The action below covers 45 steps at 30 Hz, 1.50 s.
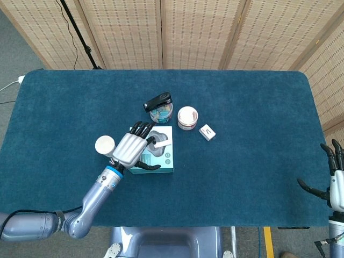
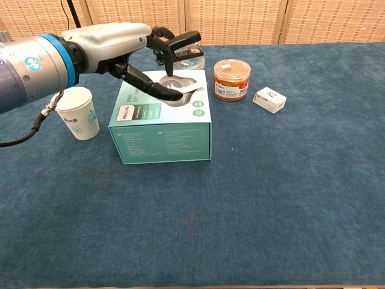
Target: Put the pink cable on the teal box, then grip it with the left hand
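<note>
1. On the blue table (image 1: pixel 242 118) stand one teal box (image 2: pixel 161 129), one paper cup (image 2: pixel 77 112), one black stapler (image 2: pixel 178 43) atop a clear tub, one orange-filled jar (image 2: pixel 231 79) and one small white box (image 2: pixel 269 99).
2. The pink cable (image 2: pixel 187 89) shows as a pale strip lying on the box's top, near its far right part.
3. The left hand (image 2: pixel 129 51) hovers over the box top, fingers spread apart, thumb (image 2: pixel 153 88) stretched low toward the cable; whether it touches cannot be told. It holds nothing.
4. The right hand (image 1: pixel 334 180) sits at the table's near right edge, fingers apart, empty.
</note>
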### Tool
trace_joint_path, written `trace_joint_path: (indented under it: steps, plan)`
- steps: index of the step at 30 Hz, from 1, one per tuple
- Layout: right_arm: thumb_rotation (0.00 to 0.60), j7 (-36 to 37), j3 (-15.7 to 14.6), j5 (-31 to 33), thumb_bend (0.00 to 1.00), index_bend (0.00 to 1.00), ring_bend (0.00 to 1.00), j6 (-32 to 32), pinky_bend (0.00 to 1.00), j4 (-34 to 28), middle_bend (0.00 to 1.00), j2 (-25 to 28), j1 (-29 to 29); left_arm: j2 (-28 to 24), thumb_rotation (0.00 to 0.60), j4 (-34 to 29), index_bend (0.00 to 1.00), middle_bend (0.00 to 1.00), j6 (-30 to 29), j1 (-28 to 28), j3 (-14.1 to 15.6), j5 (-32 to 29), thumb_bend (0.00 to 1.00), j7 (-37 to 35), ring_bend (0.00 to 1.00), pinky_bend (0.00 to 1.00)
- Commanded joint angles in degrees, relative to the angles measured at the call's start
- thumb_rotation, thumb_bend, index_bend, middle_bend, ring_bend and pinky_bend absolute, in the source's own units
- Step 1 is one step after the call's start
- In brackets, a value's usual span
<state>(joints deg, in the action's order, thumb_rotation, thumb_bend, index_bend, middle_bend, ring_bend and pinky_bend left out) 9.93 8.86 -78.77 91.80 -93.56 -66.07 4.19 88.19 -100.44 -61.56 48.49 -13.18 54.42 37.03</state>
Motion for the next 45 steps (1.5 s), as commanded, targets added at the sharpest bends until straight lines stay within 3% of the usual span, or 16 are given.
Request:
trace_joint_path:
  steps: [1, 28, 45]
  plan:
    - [0.600, 0.61, 0.16, -0.23, 0.00, 0.12, 0.00, -0.18, 0.00, -0.10, 0.00, 0.17, -0.10, 0.83, 0.233, 0.84, 0.38, 0.00, -0.62, 0.26, 0.37, -0.11, 0.00, 0.38, 0.00, 0.00]
    - [0.600, 1.62, 1.58, 0.39, 0.00, 0.12, 0.00, -2.06, 0.00, -0.35, 0.00, 0.46, -0.53, 1.76, 0.235, 4.72, 0.38, 0.00, 0.69, 0.68, 1.41, -1.30, 0.00, -3.79, 0.00, 0.00]
    - [0.600, 2.37, 2.17, 0.43, 0.00, 0.13, 0.00, -2.20, 0.00, -0.78, 0.00, 0.97, -1.05, 2.72, 0.235, 3.96, 0.38, 0.00, -0.18, 1.74, 1.97, -2.27, 0.00, -1.12, 0.00, 0.00]
